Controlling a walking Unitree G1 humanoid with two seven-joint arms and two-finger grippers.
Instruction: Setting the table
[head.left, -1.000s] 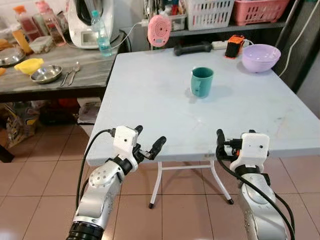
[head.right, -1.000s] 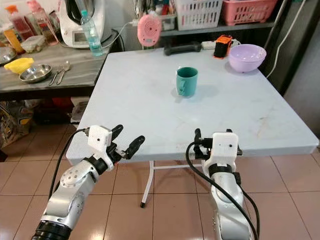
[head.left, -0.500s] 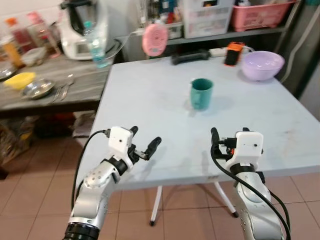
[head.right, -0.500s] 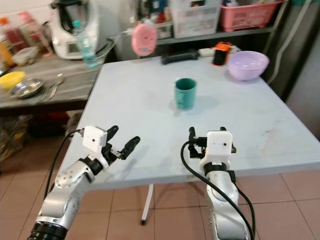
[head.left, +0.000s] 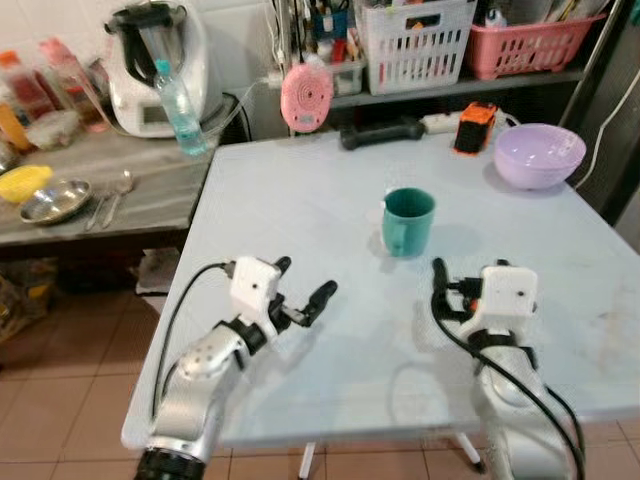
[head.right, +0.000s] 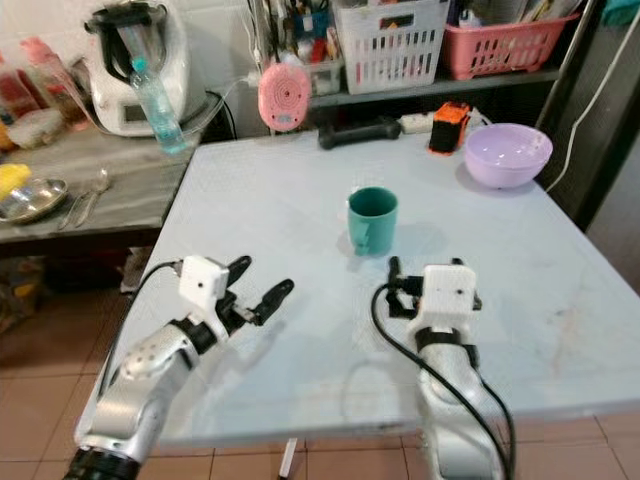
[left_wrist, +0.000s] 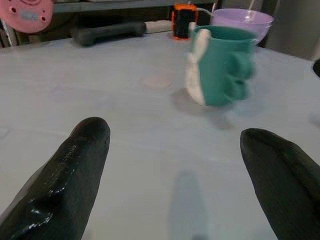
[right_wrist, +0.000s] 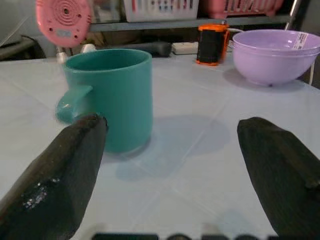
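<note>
A teal mug (head.left: 407, 222) stands upright near the middle of the pale grey table (head.left: 290, 200), handle toward me. A lilac bowl (head.left: 540, 155) sits at the far right corner. My left gripper (head.left: 305, 282) hovers open over the table's near left part, well short of the mug (left_wrist: 225, 65). My right gripper (right_wrist: 172, 125) is open too, low over the table just in front of the mug (right_wrist: 115, 97), slightly to its right. Nothing is between either pair of fingers.
A wooden side counter (head.left: 100, 225) on the left holds a steel bowl (head.left: 55, 200), a yellow bowl (head.left: 25, 182), a fork, a spoon and a water bottle (head.left: 180, 95). At the table's far edge lie a pink disc (head.left: 305, 95), a black handle (head.left: 380, 130) and an orange device (head.left: 475, 127).
The camera has come closer to the table. Both grippers, earlier in front of the near edge, are now above the tabletop, nearer the mug. Both stayed open.
</note>
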